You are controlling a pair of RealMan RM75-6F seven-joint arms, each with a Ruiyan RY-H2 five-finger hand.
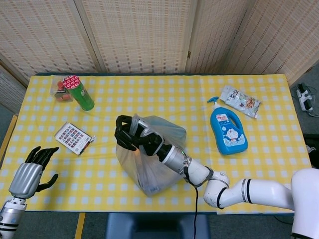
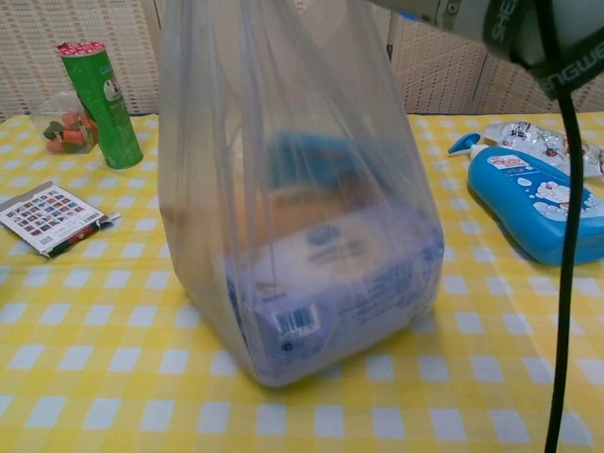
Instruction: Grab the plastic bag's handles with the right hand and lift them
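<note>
Item 1: translucent plastic bag point(image 1: 152, 159), filled, near the middle of the yellow-and-white checked worktop point(image 1: 259, 164). In the chest view the translucent plastic bag point(image 2: 293, 217) is drawn tall, its sides pulled upward out of frame; its base seems to touch the cloth, though the contact is hard to judge. Contents, seen through the film: a white and blue box with a barcode label low down, and a blue object above it.

Item 2: right robot hand point(image 1: 130, 135), black-fingered, at the top left of the bag. Its fingers are clenched around the bunched bag handles point(image 1: 141, 124). The silver forearm runs from the bag toward the near right edge of the worktop.

Item 3: left robot hand point(image 1: 31, 169), silver with black fingers, well to the left of the bag at the near left corner of the worktop. Fingers spread, holding nothing.

Item 4: blue pump bottle with cartoon label point(image 1: 227, 130), lying flat, right of the bag.

Item 5: silvery printed snack packet point(image 1: 240, 100), beyond the bottle, farther right of the bag.

Item 6: green cylindrical can with red patterned lid point(image 1: 78, 92), upright, far left of the bag, beside a small clear packet of red items point(image 1: 59, 89).

Item 7: flat card printed with small coloured squares point(image 1: 74, 137), left of the bag.
</note>
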